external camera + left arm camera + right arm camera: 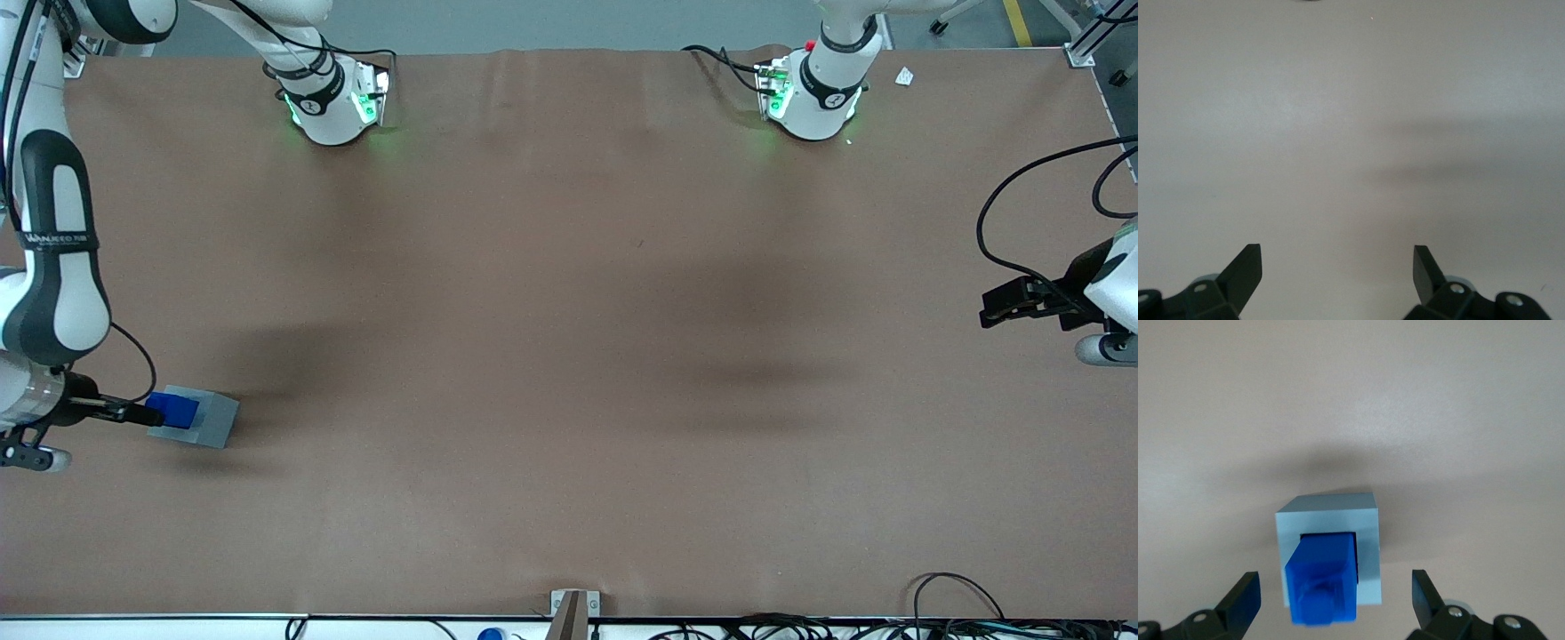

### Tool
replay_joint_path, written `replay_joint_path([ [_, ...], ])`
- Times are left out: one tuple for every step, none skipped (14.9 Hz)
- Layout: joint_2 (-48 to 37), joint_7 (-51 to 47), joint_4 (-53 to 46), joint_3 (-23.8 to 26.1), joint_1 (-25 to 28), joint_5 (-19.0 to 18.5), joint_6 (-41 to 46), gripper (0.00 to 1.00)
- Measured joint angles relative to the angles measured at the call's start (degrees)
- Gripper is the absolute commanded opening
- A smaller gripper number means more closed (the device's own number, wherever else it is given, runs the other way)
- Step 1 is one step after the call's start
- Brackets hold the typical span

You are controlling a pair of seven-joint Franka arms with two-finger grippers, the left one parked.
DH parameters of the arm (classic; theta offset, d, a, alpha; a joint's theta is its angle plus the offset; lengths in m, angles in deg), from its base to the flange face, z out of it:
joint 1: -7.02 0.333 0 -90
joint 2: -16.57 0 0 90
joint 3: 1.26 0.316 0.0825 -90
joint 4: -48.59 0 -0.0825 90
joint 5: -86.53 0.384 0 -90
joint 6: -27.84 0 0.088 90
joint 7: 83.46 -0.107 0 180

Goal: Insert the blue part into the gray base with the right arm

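Here, the blue part (1323,580) stands upright in the square recess of the gray base (1330,550), its upper half rising above the light rim. The base rests on the brown table (569,356) toward the working arm's end, nearer the front camera than the arm mounts. The claw (1333,600) hovers directly above the blue part, its fingers (1245,597) spread wide and touching nothing. The right arm (55,267) bends downward over the table's edge.
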Motion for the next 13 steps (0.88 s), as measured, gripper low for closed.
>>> replay_joint_path([
  [-1.5, 0.0, -0.2, 0.1, 0.1, 0.0, 2.0, 1.0],
  [-3.4, 0.0, -0.4, 0.2, 0.2, 0.0, 3.8, 1.0],
  [-5.5, 0.0, -0.5, 0.3, 0.4, 0.0, 5.4, 1.0],
  [-7.6, 0.0, -0.5, 0.5, 0.6, 0.0, 7.0, 1.0],
  [-9.6, 0.0, -0.6, 0.6, 0.9, 0.0, 8.3, 1.0],
  [-11.4, 0.0, -0.6, 0.7, 1.3, 0.0, 9.5, 1.0],
  [-12.9, 0.0, -0.6, 0.7, 1.7, 0.0, 10.6, 1.0],
  [-14.2, -0.2, -0.6, 0.7, 2.1, 0.0, 11.6, 1.0],
  [-15.3, -0.7, -0.6, 0.7, 2.4, 0.0, 12.8, 1.0],
  [-16.4, -1.2, -0.6, 0.7, 2.9, 0.0, 14.1, 1.0],
  [-17.4, -1.7, -0.5, 0.7, 3.4, 0.0, 15.1, 1.0],
  [-18.4, -2.4, -0.6, 0.8, 4.0, 0.0, 16.1, 1.0],
  [-19.5, -3.2, -0.6, 0.8, 4.8, -0.1, 17.3, 1.0],
])
